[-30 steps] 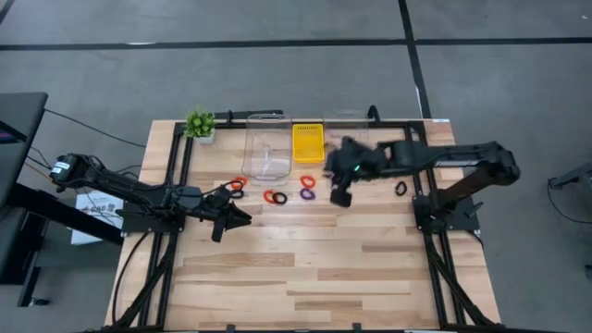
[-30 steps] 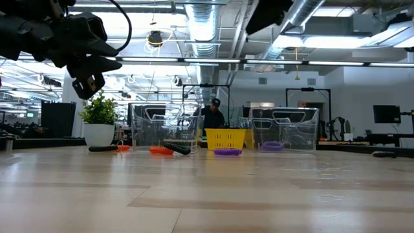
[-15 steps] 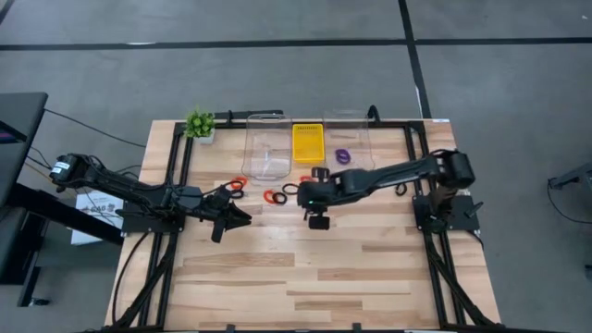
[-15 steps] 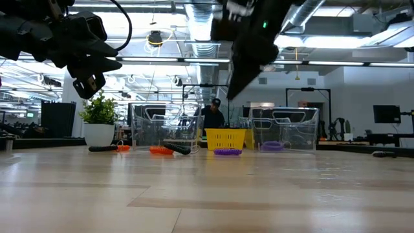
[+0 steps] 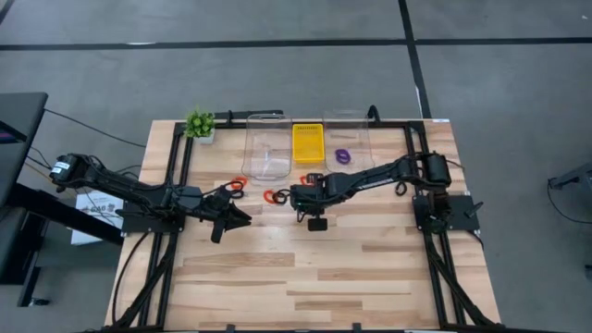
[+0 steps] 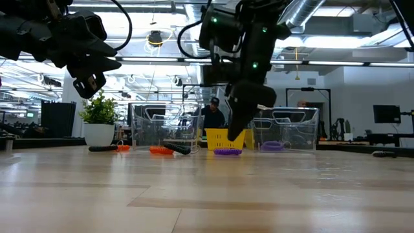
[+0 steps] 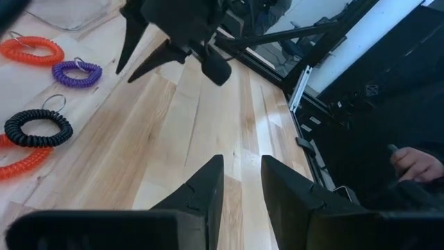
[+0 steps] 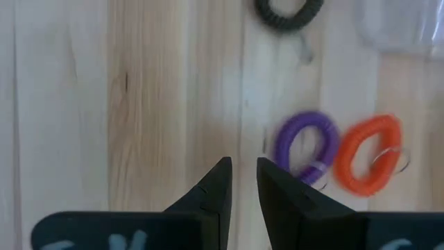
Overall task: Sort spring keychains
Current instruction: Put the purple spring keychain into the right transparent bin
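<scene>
Several spring keychains lie loose on the wood in front of the containers. The right wrist view shows a purple loop (image 8: 305,147), a red-orange loop (image 8: 368,154) and a black loop (image 8: 288,12). Two purple loops lie in the right clear container (image 5: 348,129). My right gripper (image 5: 298,197) (image 8: 243,167) points down, low over bare wood beside the purple loop. A narrow gap shows between its fingers, with nothing in it. My left gripper (image 5: 245,219) (image 7: 243,163) waits left of the pile, also narrowly open and empty.
A left clear container (image 5: 266,153), a yellow tray (image 5: 308,143) and a small green plant (image 5: 200,125) stand along the table's far side. More loops (image 5: 239,183) lie near my left gripper. Bare wood stretches toward the near edge. A person's hand (image 7: 416,163) shows beyond the table.
My right gripper has swung from beside the right container toward the table's left and near side. It has come down low over the loose keychains. Two purple loops, hidden by the arm a second ago, now show in the right container.
</scene>
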Controlling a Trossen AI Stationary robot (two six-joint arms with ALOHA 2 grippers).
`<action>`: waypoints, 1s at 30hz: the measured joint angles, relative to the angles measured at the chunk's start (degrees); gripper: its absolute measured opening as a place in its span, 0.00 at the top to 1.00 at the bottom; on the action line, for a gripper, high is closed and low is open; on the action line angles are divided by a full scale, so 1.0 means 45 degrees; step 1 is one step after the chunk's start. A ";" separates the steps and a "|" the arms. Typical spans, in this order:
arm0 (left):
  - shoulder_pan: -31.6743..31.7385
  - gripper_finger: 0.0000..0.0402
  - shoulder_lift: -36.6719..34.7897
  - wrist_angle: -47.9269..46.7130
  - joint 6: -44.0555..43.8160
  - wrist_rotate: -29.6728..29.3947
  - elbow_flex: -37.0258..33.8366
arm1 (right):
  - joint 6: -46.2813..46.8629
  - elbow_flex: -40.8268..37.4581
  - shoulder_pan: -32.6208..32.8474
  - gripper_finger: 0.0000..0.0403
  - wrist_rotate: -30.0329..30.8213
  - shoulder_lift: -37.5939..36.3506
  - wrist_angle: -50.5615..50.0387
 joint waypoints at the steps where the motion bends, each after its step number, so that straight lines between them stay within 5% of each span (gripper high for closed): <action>1: 0.0000 0.76 0.0000 0.0000 0.0001 0.0000 0.0000 | -0.0012 0.0000 -0.0061 0.85 -0.0003 0.0000 0.0121; 30: -0.0005 0.76 0.0000 -0.0004 -0.0005 0.0189 0.0000 | -0.0236 -0.0015 -0.0554 0.85 -0.0304 0.0954 0.0807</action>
